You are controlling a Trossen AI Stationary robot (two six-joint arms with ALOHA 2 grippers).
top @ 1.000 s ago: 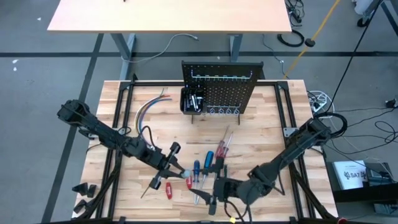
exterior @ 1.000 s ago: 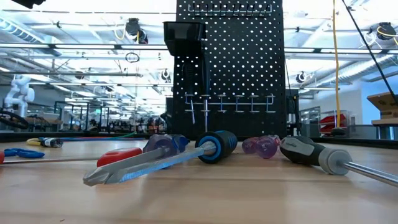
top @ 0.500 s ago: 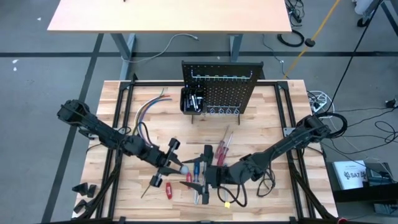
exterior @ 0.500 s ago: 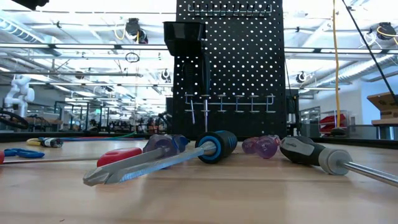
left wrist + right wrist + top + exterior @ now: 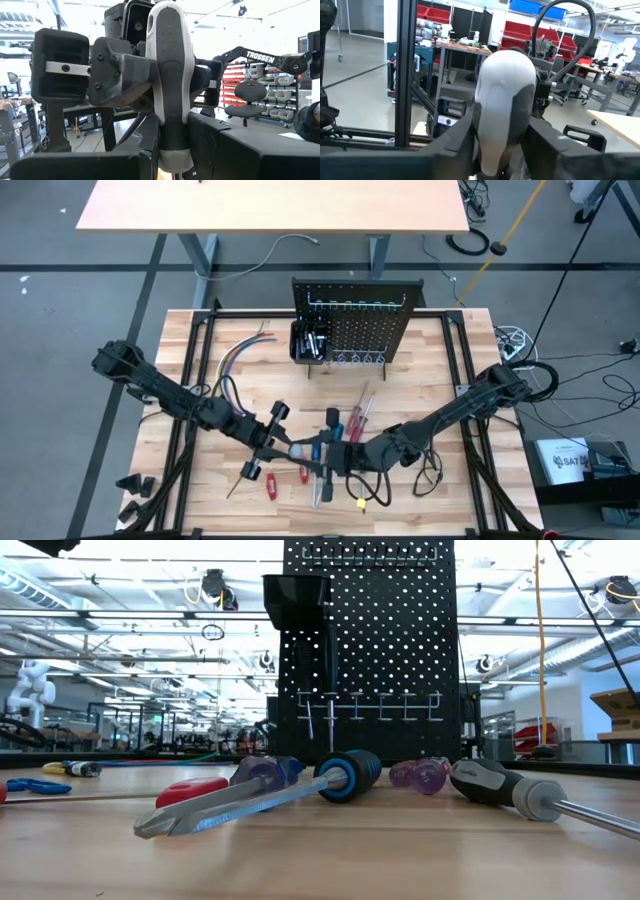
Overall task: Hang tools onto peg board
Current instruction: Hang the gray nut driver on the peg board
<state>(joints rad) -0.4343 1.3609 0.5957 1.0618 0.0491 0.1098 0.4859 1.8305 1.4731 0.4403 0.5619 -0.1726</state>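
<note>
A screwdriver with a white and dark grey handle [image 5: 297, 450] is held over the near middle of the table between both grippers. My left gripper [image 5: 283, 445] reaches in from the left and is shut on it. My right gripper [image 5: 322, 457] comes from the right and is closed on the handle's rounded end. Other tools lie loose on the wood below and beside them, among them a blue and black handled screwdriver [image 5: 345, 775] and a red handled one [image 5: 190, 790]. The black peg board [image 5: 350, 310] stands upright at the far middle. Neither gripper shows in the low view. My left gripper pinches the handle's lower part, near the shaft end [image 5: 172, 145], between its two fingers, which lie across the handle. It comes from the table's left. The handle is clear of the table. My right gripper has the handle's rounded butt end [image 5: 502, 100] between its two fingers [image 5: 455, 145], one on each side. The fingers come from the table's right and lie across the handle, whose butt points up.
A bundle of coloured wires [image 5: 240, 355] lies at the far left. A small black bin [image 5: 308, 340] on the peg board holds tools. More screwdrivers [image 5: 355, 415] lie right of the grippers, and red handled ones [image 5: 270, 485] lie near the front edge.
My right gripper has moved toward the table's left and far edge, up to the screwdriver in my left gripper, and has closed around the handle's butt end. My left gripper and the screwdriver have stayed about where they were.
</note>
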